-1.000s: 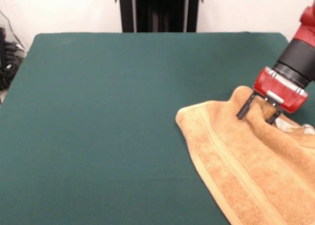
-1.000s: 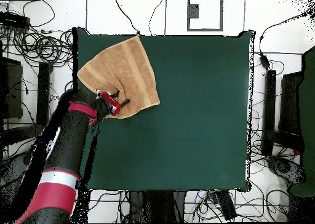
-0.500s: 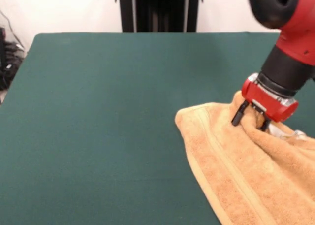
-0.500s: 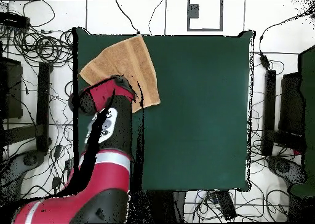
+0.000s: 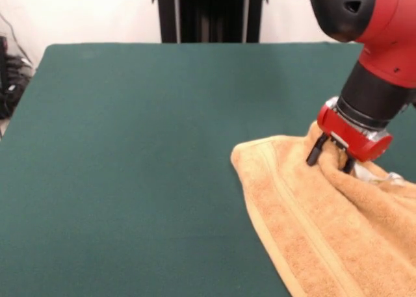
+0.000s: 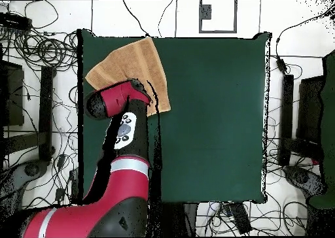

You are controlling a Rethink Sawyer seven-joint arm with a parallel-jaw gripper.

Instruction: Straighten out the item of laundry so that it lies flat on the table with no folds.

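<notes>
Towel, one, rumpled at frame's lower right on one green table; one gripper pinching a raised fold.

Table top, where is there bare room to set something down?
The table is bare green from the towel's edge across to the opposite side and both ends. It is crowded only in the towel's corner, where the gripper pinches the cloth.

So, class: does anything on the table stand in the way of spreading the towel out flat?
Nothing visible does. The gripper pinches a raised fold of the towel, and the green table beside it shows bare felt in both views.
</notes>
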